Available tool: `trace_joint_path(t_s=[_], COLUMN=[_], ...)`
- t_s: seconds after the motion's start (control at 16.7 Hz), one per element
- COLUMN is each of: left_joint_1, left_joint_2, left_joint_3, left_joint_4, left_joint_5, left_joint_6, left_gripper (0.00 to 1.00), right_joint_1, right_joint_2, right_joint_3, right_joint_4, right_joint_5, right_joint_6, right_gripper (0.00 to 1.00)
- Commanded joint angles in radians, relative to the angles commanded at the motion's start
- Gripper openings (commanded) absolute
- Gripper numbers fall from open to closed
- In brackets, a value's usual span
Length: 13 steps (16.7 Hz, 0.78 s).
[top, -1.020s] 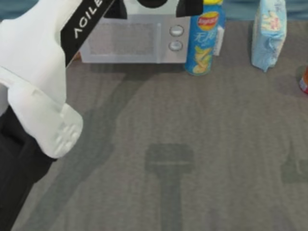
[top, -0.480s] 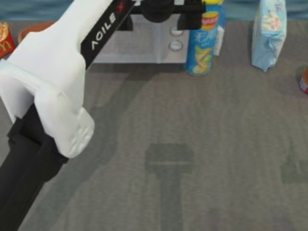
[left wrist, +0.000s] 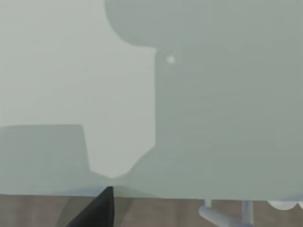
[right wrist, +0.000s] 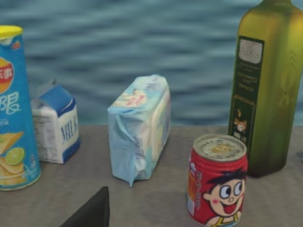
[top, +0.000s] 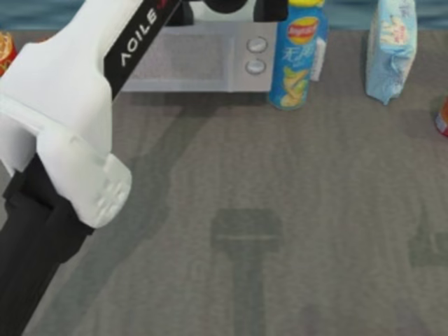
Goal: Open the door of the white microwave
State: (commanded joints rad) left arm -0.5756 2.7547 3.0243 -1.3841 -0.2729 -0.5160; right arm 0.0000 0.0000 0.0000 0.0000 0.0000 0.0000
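The microwave [top: 199,59] sits at the far edge of the desk [top: 280,210], with its front facing the open desk. Its door [top: 178,61] looks shut flat against the box. The two knobs [top: 256,54] are beside the door, on the side near the chip can [top: 297,59].

The left arm [top: 77,119] reaches over the desk up to the microwave. Its left hand [top: 231,5] is just above the microwave's top, over the end of the door near the knobs. I think it is there to catch that edge and pull the door out. I cannot tell if the hand is spread or pressed together. The left wrist view shows mostly a pale flat wall very close up, most likely the microwave.

The right arm is parked away from the microwave; only a dark tip of it shows in its wrist view.

Past the chip can stand a milk box [right wrist: 54,125], a soft bag [top: 392,49], a red can [right wrist: 218,179] and a green bottle [right wrist: 267,85], all clear of the door. The desk is grey-brown and flat. Behind the microwave the wall is blue and wavy.
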Motion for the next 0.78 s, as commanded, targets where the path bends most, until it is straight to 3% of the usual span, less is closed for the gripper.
trace_joint_path(t_s=[0.66,0.78], left_joint_1=[0.0,0.0], left_joint_2=[0.0,0.0], left_joint_3=[0.0,0.0], left_joint_4=[0.0,0.0], left_joint_5=[0.0,0.0], left_joint_6=[0.0,0.0], left_gripper=[0.02,0.0], right_joint_1=[0.0,0.0], right_joint_2=[0.0,0.0], right_joint_3=[0.0,0.0], right_joint_4=[0.0,0.0], right_joint_5=[0.0,0.0], right_joint_6=[0.0,0.0], right_gripper=[1.0,1.0])
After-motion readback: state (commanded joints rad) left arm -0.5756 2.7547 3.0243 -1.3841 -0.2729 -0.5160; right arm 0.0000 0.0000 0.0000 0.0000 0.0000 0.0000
